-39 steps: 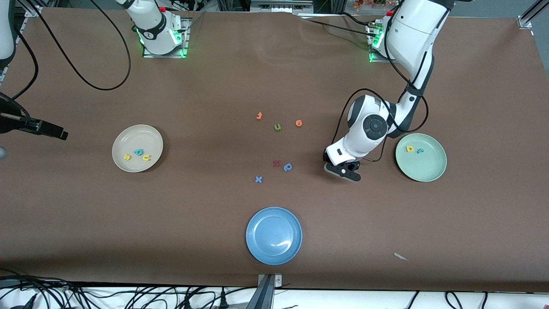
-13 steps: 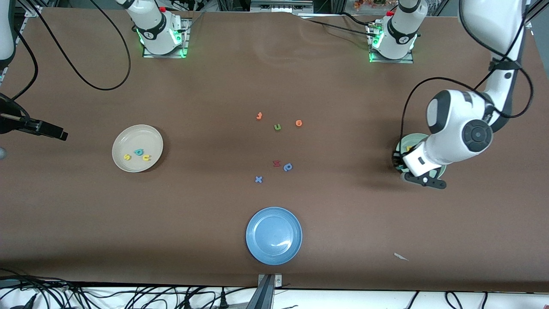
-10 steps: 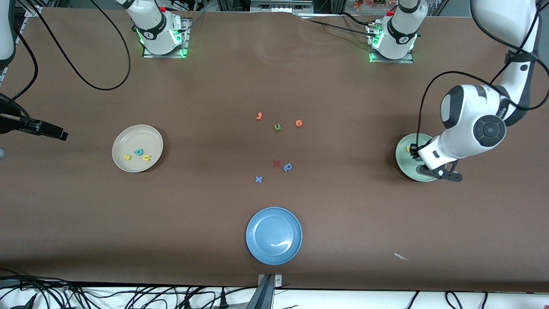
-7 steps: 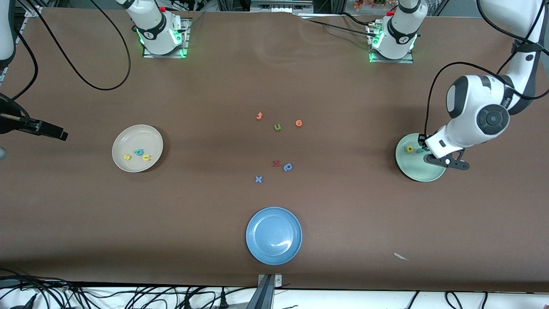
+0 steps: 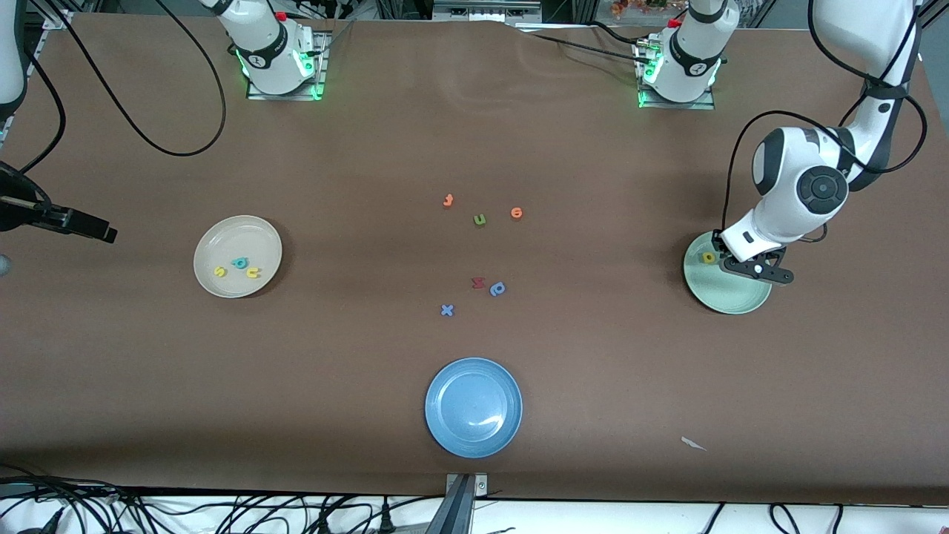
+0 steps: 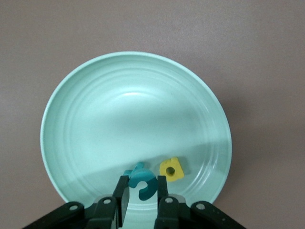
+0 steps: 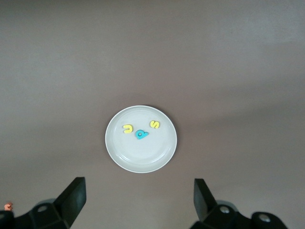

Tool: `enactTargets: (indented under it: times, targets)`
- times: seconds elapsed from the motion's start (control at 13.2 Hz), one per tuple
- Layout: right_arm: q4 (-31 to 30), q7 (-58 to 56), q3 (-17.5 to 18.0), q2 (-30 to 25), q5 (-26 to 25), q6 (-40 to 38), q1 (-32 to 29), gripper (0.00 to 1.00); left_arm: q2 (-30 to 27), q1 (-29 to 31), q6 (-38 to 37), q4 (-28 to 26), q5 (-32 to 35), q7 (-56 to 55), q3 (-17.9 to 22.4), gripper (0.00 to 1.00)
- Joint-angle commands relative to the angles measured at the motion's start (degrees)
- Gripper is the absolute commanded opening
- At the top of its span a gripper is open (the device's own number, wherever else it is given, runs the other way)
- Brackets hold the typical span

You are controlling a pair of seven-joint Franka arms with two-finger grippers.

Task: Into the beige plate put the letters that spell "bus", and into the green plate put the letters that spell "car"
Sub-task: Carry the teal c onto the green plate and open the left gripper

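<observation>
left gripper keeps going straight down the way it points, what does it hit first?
Probably the green plate. The left gripper points down over it, shut on the teal c, so the c would touch first, beside the teal r and yellow a. Height above the plate is unclear.

The beige plate (image 5: 237, 256) lies toward the right arm's end of the surface and holds a yellow s (image 5: 219, 271), a teal b (image 5: 239, 262) and a yellow u (image 5: 254, 273). The green plate (image 5: 730, 297) lies toward the left arm's end, holding a yellow a (image 5: 709, 257). A teal c (image 6: 141, 182) is pinched in the left hand (image 6: 141, 210) just over that plate, with a small teal r (image 6: 134, 169) beside it.
</observation>
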Motion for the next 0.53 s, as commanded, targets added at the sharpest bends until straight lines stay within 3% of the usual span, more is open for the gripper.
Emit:
enactTargets:
  times: [0.0,0.15,0.23,0.3,0.45]
  targets:
    - [-0.75,-0.87,0.7,-0.58,-0.26,0.53,-0.86,1.0,3.35,0.23,2.11,2.62,1.97,0.46,0.08,0.0]
    - [-0.75,-0.87,0.7,-0.58,-0.26,0.52,-0.86,1.0,3.97,0.23,2.11,3.34,1.97,0.55,0.08,0.0]
    - [-0.75,-0.87,0.7,-0.58,-0.26,0.52,-0.86,1.0,4.32,0.23,2.11,3.34,1.97,0.55,0.08,0.06]
    - [-0.75,-0.87,0.7,-0.58,-0.26,0.52,-0.86,1.0,4.41,0.23,2.11,3.77,1.97,0.55,0.08,0.3]
    - [-0.75,-0.87,0.7,-0.58,-0.26,0.61,-0.86,1.0,4.41,0.23,2.11,4.21,1.97,0.64,0.08,0.37]
